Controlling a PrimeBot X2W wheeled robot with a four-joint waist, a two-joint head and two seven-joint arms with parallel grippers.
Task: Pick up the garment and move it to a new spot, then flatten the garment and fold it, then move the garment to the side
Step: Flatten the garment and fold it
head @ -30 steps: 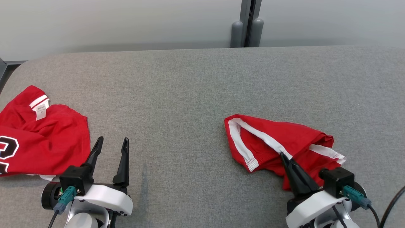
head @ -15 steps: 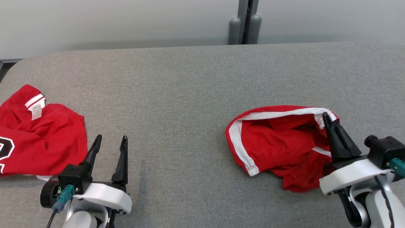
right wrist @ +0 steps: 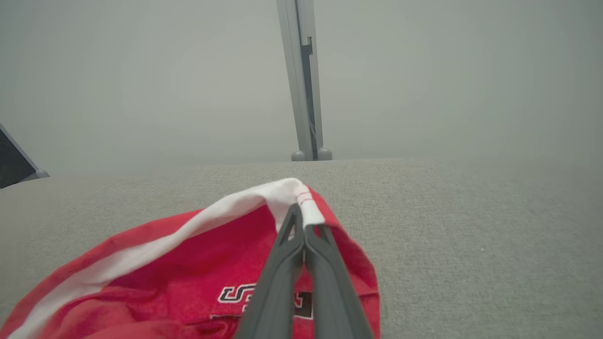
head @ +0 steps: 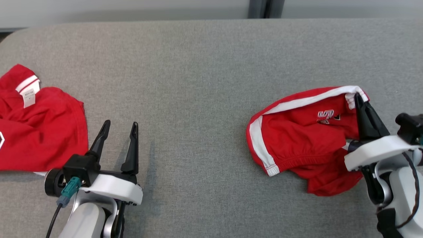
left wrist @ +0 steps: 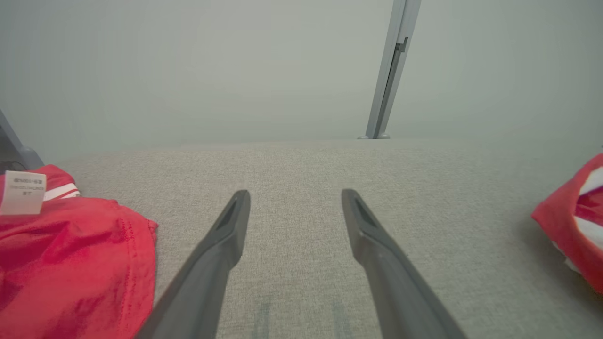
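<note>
Grey fabric tabletop [head: 198, 66] — pale wall [left wrist: 188, 70] behind

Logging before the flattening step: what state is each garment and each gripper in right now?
red shorts: crumpled, not folded, mostly lying on the table, white-trimmed edge pinched up.
red jersey: rumpled at the table's left, label showing, nothing touching it.
left gripper: jaws open, empty, over bare table beside the jersey.
right gripper: jaws shut on the shorts' white-trimmed edge.
</note>
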